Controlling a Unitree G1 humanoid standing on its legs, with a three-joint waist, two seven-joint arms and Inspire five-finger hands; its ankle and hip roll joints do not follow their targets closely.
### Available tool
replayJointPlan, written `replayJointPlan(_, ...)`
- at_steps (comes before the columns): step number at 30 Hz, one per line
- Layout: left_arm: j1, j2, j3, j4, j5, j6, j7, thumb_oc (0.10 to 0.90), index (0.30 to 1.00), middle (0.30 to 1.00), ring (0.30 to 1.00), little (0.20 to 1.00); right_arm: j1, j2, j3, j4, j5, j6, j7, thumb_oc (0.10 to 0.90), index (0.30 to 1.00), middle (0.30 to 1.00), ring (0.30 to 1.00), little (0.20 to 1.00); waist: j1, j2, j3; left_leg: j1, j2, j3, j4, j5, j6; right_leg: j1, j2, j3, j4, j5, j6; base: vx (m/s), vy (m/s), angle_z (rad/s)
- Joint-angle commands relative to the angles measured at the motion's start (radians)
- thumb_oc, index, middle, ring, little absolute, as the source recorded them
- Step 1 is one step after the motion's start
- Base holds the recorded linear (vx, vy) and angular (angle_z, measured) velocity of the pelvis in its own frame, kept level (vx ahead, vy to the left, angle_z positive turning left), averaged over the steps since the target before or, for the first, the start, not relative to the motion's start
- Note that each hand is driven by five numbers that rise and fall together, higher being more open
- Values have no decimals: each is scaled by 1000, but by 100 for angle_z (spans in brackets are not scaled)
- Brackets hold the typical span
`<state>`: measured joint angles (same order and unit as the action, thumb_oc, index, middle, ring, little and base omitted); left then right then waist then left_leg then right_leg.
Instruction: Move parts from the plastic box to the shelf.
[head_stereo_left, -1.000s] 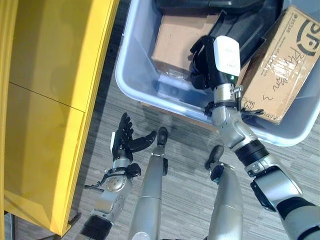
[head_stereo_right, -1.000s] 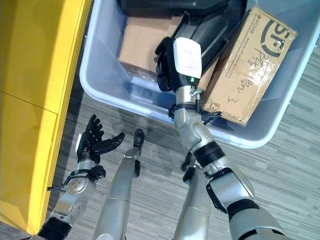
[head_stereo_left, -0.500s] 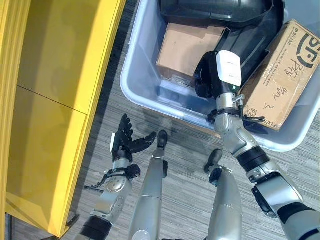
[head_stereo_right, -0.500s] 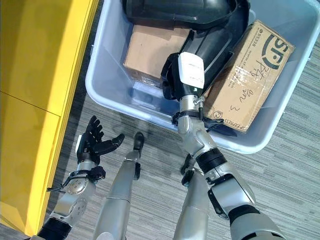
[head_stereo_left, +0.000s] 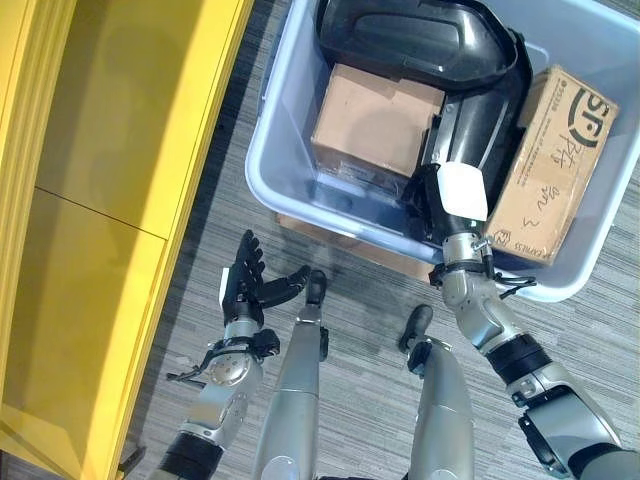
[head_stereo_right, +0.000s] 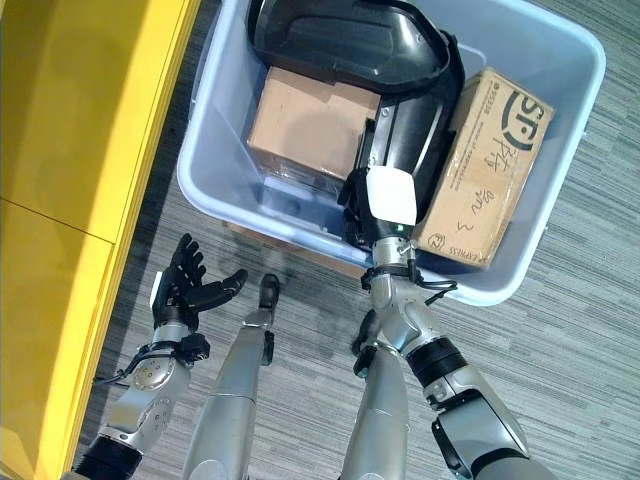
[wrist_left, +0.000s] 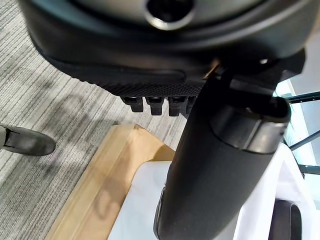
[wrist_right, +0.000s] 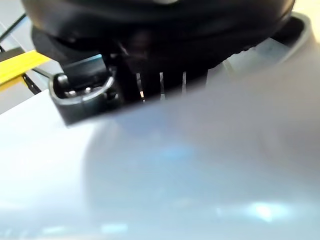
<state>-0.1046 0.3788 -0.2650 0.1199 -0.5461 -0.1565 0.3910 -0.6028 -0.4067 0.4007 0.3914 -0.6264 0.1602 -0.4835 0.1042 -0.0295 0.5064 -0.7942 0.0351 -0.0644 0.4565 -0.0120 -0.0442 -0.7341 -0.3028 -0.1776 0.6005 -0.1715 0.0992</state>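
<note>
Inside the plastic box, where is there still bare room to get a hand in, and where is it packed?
Bare floor of the plastic box shows along its near wall, in front of the plain carton; the right hand is there. Behind that it is crowded: black moulded parts and the printed carton fill the rest.

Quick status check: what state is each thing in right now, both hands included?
Left hand: open, holding nothing, above the floor.
Right hand: reaching into the plastic box; fingers hidden.
Black parts: in the box.
Plain cardboard box: closed.
Printed cardboard box: closed, leaning on the box wall.
</note>
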Motion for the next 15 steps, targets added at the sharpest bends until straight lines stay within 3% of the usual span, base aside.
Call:
replayJointPlan(1,30,27,59,-71,21,-55,-15,900,1000,1000,1000,1000,97,-123,-100,-83,-12,13,-18,400,300,300,300,300,-27,33,14,25,59,-25,-57,18,-33,210,1,32,-97,5,45,0,0,0)
replayJointPlan(11,55,26,83,-44,36,-37,-44,900,1000,1000,1000,1000,214,-157,-165,-209,-17,-34,14,400,300,300,300,300,-50,5,13,197,95,-6,-138,43,-42,356,24,36,-205,40,56,1,-18,-9)
replayJointPlan(15,74,27,91,-26,43,-28,-61,900,1000,1000,1000,1000,260,-164,-204,-260,-15,-54,17,400,300,300,300,300,-66,-3,-17,248,113,11,-178,60,-44,390,33,41,-264,72,63,5,-3,-17)
